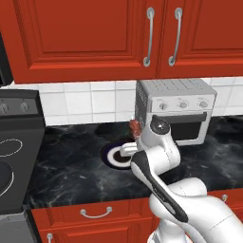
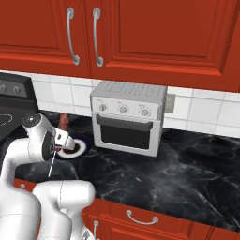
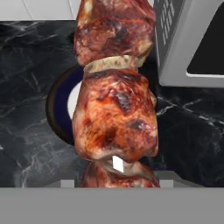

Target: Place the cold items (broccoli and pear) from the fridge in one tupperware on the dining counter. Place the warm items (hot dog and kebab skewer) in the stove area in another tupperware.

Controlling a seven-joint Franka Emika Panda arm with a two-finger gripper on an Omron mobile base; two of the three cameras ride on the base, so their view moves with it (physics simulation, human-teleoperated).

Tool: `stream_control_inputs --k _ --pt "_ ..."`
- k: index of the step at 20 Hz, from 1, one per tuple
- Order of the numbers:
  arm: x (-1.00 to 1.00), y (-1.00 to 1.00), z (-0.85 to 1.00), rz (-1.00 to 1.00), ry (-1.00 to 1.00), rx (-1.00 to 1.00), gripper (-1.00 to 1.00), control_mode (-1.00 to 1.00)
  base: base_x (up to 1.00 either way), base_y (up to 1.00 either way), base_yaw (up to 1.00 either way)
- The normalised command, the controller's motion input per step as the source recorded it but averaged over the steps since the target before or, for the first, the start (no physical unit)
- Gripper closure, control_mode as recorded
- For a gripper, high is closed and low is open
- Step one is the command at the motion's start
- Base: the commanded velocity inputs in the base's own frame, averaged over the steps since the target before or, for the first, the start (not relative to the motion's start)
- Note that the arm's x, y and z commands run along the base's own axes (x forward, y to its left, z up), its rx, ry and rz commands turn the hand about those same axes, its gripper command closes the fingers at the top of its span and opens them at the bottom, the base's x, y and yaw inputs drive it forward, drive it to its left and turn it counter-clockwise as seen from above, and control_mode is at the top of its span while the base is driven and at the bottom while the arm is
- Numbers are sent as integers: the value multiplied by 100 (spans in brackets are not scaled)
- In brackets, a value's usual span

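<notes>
Kitchen with red cabinets point(image 1: 85, 33), white tile backsplash and a black marble worktop point(image 1: 66, 166). Going left to right in the left base view: stove point(image 1: 14, 152) at the worktop's left end, then a dark-rimmed plate point(image 1: 116, 155) mid-worktop toward the back, then the toaster oven point(image 1: 178, 109) against the back wall on the right.

The arm reaches over the plate, and the gripper point(image 2: 62, 137) sits just above it, by the oven's left side. The kebab skewer point(image 3: 114, 94) is clamped in the gripper; in the hand view its meat chunks rise straight from between the finger tips, with the plate's rim showing behind and below. In the base views a reddish bit of the kebab skewer pokes up above the hand. It looks lifted clear of the plate, though I cannot tell whether the lower tip is touching it.

Step in hand, by my read: warm-items half, skewer picked from the stove-side plate, carry about to start. Hot dog and tupperware cannot be made out here.

The next move calls for raising the skewer well clear of the plate, keeping it off the oven's side wall, then driving the base to the dining counter and lowering it into the warm-items tupperware. The skewer is long, so watch for swing and slip in the grip.
</notes>
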Motion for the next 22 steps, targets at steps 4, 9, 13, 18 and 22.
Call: stream_control_inputs --k 4,9,13,18,22 --pt "-48 0 98 1 0 0 100 -100 0 0 0" --pt "-51 0 87 0 1 0 100 -100 0 0 0" --pt "-47 0 84 0 2 0 100 -100 0 0 0" --pt "-36 0 35 0 0 0 100 100 -33 -4 1" --pt "0 0 0 0 0 0 100 100 -98 -4 7"
